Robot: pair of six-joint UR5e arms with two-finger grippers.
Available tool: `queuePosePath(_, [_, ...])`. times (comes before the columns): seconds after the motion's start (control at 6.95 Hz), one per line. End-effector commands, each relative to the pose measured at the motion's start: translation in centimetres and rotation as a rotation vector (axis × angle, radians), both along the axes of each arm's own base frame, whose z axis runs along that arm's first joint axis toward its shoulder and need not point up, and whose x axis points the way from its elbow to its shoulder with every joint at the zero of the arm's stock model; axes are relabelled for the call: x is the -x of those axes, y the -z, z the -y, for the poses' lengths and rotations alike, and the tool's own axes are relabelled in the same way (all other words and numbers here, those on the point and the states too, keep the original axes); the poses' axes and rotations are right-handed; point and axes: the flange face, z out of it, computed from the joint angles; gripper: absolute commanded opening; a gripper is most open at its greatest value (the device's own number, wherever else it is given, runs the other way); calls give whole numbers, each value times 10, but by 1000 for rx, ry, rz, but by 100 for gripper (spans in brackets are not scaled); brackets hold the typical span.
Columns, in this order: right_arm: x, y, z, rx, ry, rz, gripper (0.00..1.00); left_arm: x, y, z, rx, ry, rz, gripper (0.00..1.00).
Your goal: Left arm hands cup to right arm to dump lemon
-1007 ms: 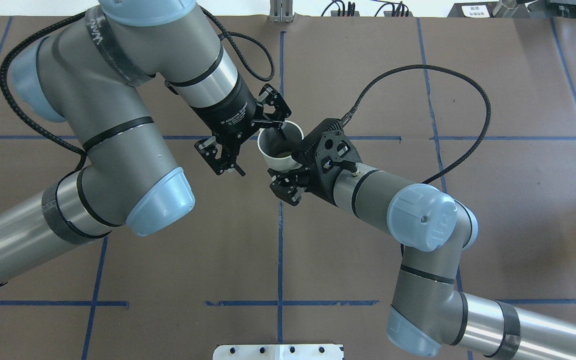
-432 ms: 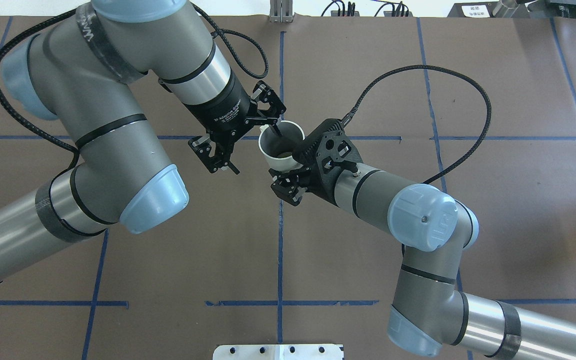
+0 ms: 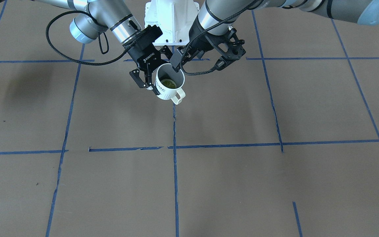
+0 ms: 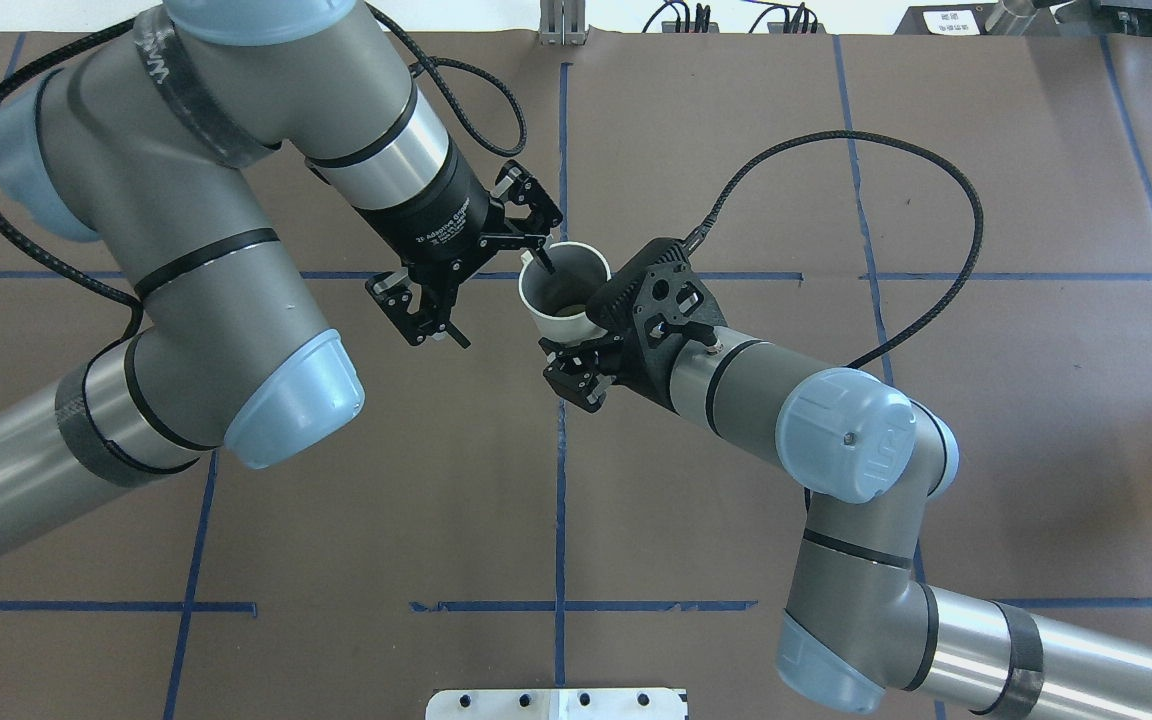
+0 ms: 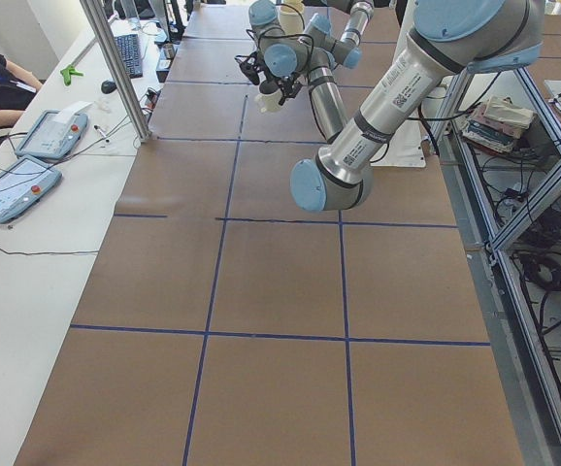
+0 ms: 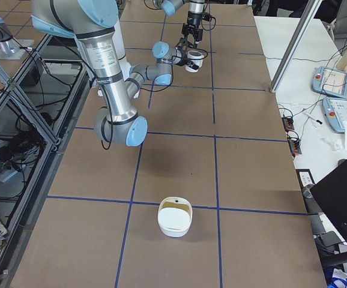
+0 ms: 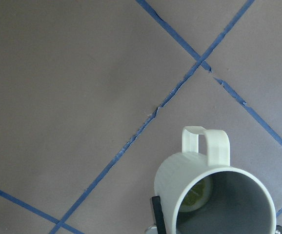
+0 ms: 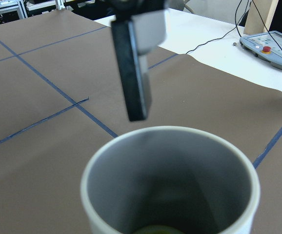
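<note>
Left arm (image 4: 196,200) withdrew, angled toward cup (image 4: 568,285).

L silver-grey tube arm (image 4: 186,230) enters overhead view from 8 o'clock, elbow bent. Its black skeletal gripper (image 4: 502,305) is spread wide. R silver-grey tube arm (image 4: 836,440) enters from 4 o'clock, w/ boxy black ROBOTIQ gripper (image 4: 574,378) clamped on small white mug (image 4: 561,290).

Brown paper-covered table (image 3: 242,184) gridded with blue tape (image 3: 175,184), white bench (image 5: 28,282) alongside.
</note>
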Motion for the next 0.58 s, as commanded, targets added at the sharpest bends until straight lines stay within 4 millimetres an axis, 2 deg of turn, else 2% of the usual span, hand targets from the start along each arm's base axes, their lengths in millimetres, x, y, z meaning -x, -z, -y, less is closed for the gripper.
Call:
queuePosePath(0.0, [1,-8,0,1,2,-17,32,35,-15,20,-22,7,-1,100])
queuePosePath(0.14, [1,-9,0,0,1,-20,32,59,-36,25,-44,-6,8,100])
queuePosePath(0.29, [-2,-8,5,-1,-8,-21,32,70,-64,15,-82,-33,23,100])
queuePosePath(0.43, [-12,-20,17,6,-28,-53,35,72,-91,11,-141,-82,41,100])
